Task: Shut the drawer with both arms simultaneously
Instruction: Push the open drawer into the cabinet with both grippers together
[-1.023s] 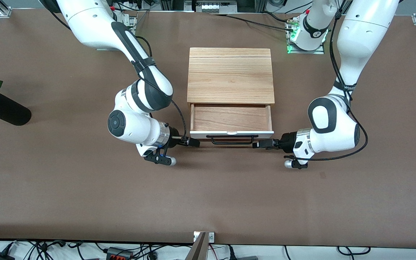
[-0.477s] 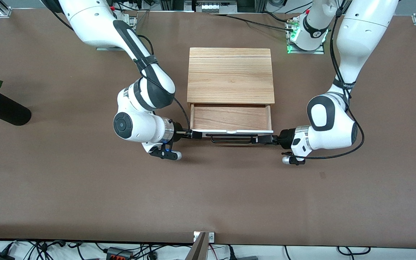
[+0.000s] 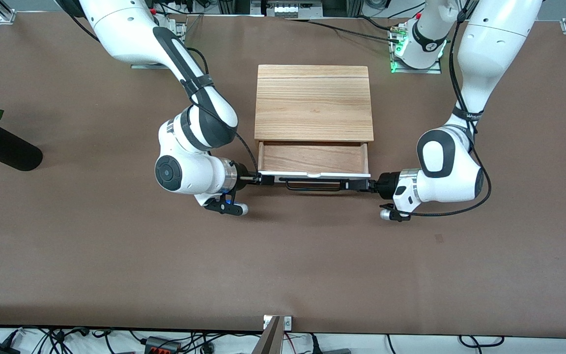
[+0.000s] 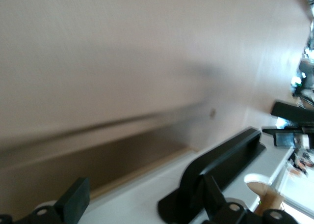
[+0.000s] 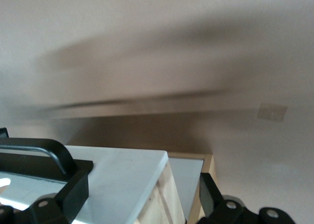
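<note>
The drawer (image 3: 312,158) stands partly out of the wooden box (image 3: 314,101), its light wood bottom showing. Its white front panel (image 3: 332,174) and black bar handle (image 3: 312,185) face the front camera. My right gripper (image 3: 263,180) lies against the panel's end toward the right arm, open; in the right wrist view the panel's corner (image 5: 117,177) sits between its fingers (image 5: 73,189). My left gripper (image 3: 359,185) is at the panel's other end, also open, fingers (image 4: 73,202) spread over the white panel (image 4: 142,199) beside the handle (image 4: 225,160).
A black vase (image 3: 5,147) with a red rose lies at the right arm's end of the table. A small tape mark (image 3: 439,238) is on the brown tabletop, nearer the front camera than the left arm's wrist.
Both grippers have moved in toward the wooden box together. The drawer has slid partway in, so less of its wood bottom shows.
</note>
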Action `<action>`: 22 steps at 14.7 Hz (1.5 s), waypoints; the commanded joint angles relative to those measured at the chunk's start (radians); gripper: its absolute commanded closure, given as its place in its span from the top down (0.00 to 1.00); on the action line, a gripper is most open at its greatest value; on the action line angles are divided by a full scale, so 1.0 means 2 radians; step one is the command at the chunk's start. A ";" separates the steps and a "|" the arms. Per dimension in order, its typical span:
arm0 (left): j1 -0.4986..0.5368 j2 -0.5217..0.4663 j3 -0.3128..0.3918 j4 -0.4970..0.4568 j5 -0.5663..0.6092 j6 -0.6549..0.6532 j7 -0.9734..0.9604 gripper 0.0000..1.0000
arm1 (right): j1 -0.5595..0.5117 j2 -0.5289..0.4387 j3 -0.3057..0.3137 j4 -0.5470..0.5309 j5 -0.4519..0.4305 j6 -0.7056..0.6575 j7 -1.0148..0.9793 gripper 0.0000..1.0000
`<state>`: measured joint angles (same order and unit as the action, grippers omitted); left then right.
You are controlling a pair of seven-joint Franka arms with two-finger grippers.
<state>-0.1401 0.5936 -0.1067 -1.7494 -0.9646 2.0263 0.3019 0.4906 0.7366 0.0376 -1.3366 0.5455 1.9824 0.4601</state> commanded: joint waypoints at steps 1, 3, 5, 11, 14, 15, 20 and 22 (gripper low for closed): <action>0.013 -0.011 -0.006 -0.019 -0.012 -0.028 0.014 1.00 | 0.008 0.000 0.001 0.003 0.007 -0.015 0.012 1.00; 0.010 -0.011 -0.006 -0.021 -0.013 -0.028 0.012 1.00 | 0.008 0.000 0.001 0.003 0.013 -0.035 0.012 1.00; 0.009 -0.011 -0.006 -0.026 -0.012 -0.028 0.012 1.00 | 0.008 0.000 0.001 0.003 0.013 -0.064 0.011 1.00; 0.008 -0.014 -0.006 -0.039 -0.013 -0.028 0.007 1.00 | 0.008 0.000 0.001 0.009 0.008 -0.133 0.006 1.00; 0.007 -0.018 -0.006 -0.059 -0.013 -0.028 0.008 1.00 | 0.010 0.000 0.001 0.009 0.009 -0.148 0.008 1.00; 0.007 -0.021 -0.006 -0.063 -0.013 -0.028 0.007 1.00 | 0.015 0.000 0.001 0.009 0.010 -0.153 0.010 1.00; 0.006 -0.038 -0.007 -0.092 -0.013 -0.029 0.007 1.00 | 0.016 0.000 0.001 0.009 0.010 -0.167 0.007 1.00; 0.006 -0.040 -0.007 -0.097 -0.013 -0.029 0.007 1.00 | 0.016 0.000 0.001 0.009 0.010 -0.176 0.005 1.00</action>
<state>-0.1287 0.5435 -0.1176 -1.8947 -0.9739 1.9501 0.3024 0.5187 0.7418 0.0378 -1.3209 0.5518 1.6719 0.4713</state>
